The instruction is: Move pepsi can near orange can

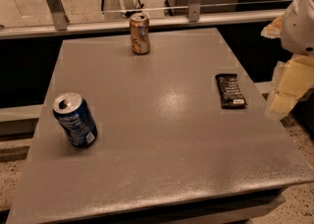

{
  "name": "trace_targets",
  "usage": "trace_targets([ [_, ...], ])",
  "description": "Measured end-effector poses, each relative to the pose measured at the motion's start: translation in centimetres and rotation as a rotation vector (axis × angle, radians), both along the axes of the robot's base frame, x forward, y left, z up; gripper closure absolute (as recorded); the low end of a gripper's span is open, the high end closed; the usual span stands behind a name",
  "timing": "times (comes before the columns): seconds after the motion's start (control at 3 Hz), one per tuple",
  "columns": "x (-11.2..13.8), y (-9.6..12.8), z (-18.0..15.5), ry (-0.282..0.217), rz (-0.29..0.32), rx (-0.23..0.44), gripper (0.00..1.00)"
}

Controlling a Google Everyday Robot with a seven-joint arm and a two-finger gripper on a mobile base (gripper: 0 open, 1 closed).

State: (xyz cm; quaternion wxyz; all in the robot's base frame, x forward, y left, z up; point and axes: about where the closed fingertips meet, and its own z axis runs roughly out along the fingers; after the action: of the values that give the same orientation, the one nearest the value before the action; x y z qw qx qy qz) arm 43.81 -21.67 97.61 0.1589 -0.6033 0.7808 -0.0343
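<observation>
We see the pepsi can [75, 119] standing close to the left edge of the bench [162, 139], toward the front-left corner, its silver top showing. The gripper [283, 101] hangs off the right edge, out beyond the bench, so the whole width of the surface lies between it and the blue can. It is parted wide. The orange can [140, 33] stands at the middle of the far edge. A black wrapper [230, 90] lies flat near the right edge, just beside the gripper.

Blue pepsi can [75, 120] front-left, orange can [140, 34] rear; gripper [287, 90] far right
</observation>
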Motion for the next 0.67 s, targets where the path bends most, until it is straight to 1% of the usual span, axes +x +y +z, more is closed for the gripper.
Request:
trace_targets([
  [0.33,0.0,0.0,0.0,0.0,0.0,0.0,0.0],
  [0.67,1.2,3.3,-1.9,0.002,0.049,0.093,0.0],
])
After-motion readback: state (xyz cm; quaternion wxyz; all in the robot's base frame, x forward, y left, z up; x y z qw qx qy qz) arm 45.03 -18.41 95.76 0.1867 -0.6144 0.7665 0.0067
